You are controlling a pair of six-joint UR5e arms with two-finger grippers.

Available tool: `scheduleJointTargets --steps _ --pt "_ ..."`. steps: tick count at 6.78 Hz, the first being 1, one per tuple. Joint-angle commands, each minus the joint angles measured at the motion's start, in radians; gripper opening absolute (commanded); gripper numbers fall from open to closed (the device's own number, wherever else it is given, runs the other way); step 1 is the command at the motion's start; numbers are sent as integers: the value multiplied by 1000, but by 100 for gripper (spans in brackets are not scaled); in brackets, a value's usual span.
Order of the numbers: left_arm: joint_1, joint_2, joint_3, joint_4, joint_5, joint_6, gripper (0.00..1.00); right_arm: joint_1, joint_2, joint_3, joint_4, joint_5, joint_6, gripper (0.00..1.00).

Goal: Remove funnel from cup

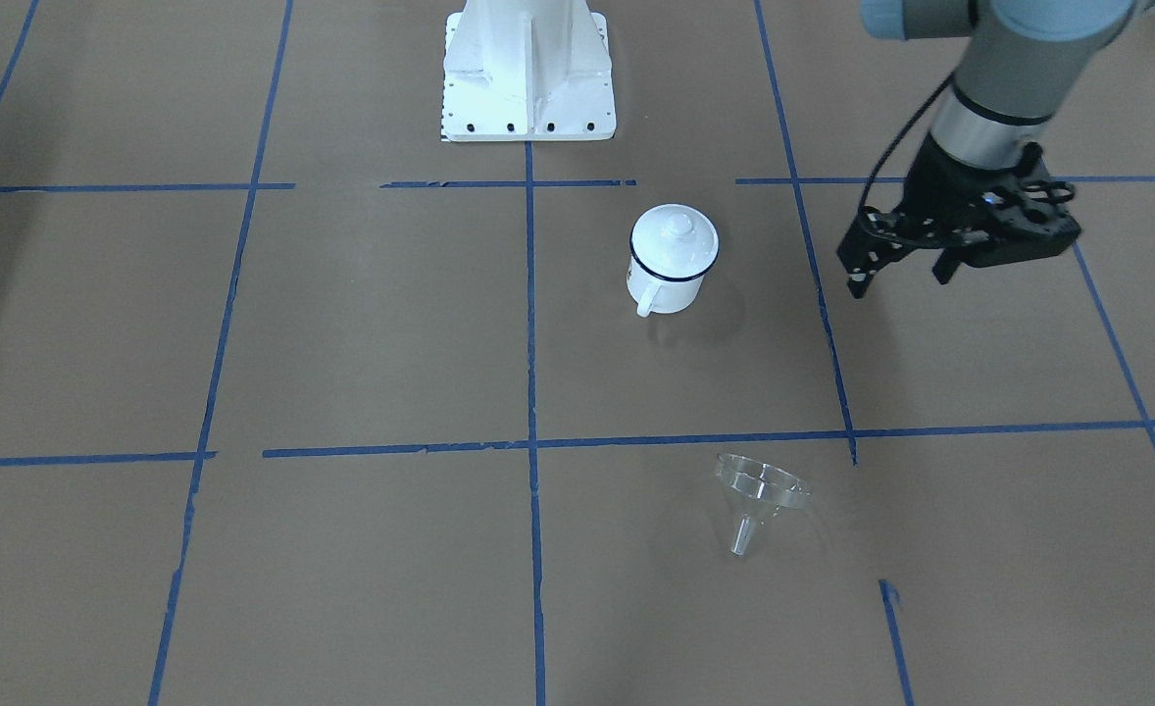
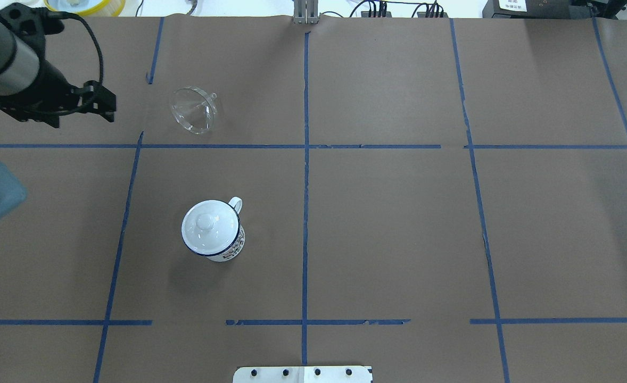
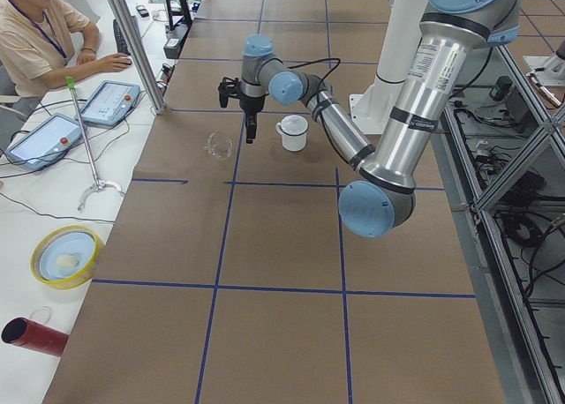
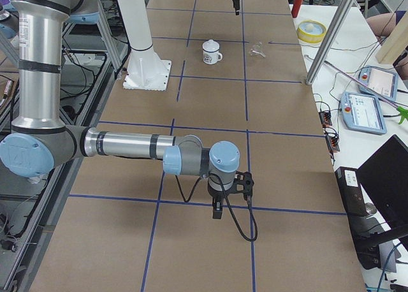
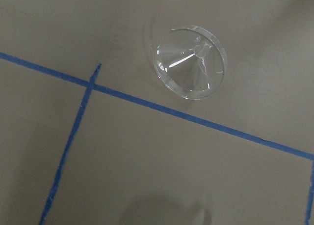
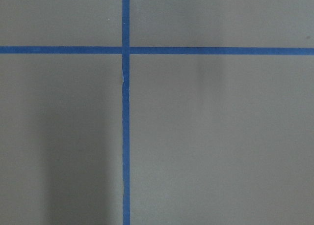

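The clear plastic funnel (image 1: 760,495) lies on its side on the brown table, apart from the cup; it also shows in the overhead view (image 2: 193,109) and the left wrist view (image 5: 190,62). The white enamel cup (image 1: 664,284) with a blue rim stands upright near the middle (image 2: 229,246), with a white domed lid (image 2: 209,226) on it. My left gripper (image 1: 899,277) is open and empty, above the table to the side of both (image 2: 83,121). My right gripper (image 4: 217,210) shows only in the exterior right view, far from them; it is open.
The robot's white base (image 1: 528,78) stands behind the cup. Blue tape lines (image 2: 305,159) cross the table. A yellow-rimmed bowl (image 3: 66,256), a red cylinder (image 3: 31,335), tablets and a seated operator (image 3: 35,33) are at a side bench.
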Motion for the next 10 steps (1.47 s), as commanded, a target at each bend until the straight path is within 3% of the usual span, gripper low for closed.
scheduleJointTargets --steps 1,2,3,4,7,10 --pt "-220 106 76 -6 -115 401 100 0 0 0 0 0 0 100" --pt "-305 193 95 -11 -140 608 100 0 0 0 0 0 0 100" --pt "-423 234 159 -11 -143 807 100 0 0 0 0 0 0 100" --pt "-500 239 260 4 -206 957 100 0 0 0 0 0 0 100" --pt "-586 347 281 -19 -251 997 100 0 0 0 0 0 0 100" --pt "-588 306 287 4 -254 960 100 0 0 0 0 0 0 100"
